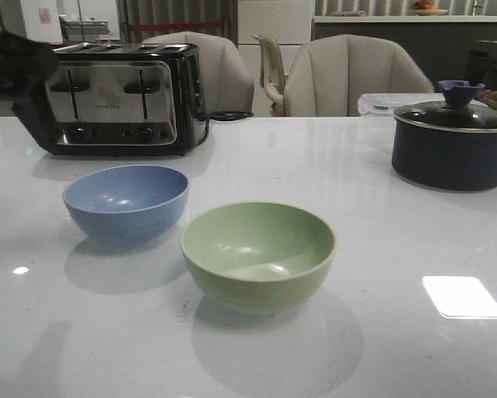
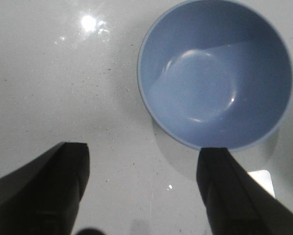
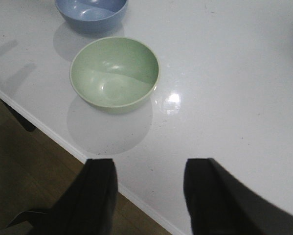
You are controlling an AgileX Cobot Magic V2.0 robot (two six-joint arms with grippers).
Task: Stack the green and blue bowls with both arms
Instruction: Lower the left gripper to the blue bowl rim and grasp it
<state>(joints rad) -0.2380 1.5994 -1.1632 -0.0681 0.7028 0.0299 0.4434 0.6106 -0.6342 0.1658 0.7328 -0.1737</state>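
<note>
Just beside left tool [image 2: 142, 188]: blue bowl [image 2: 215, 73].

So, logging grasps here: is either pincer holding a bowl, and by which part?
Nothing is held. Left pincer and right pincer are both open and empty.

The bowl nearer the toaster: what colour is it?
Dusty blue bowl, plain and unpatterned; the left wrist view shows it best.
</note>
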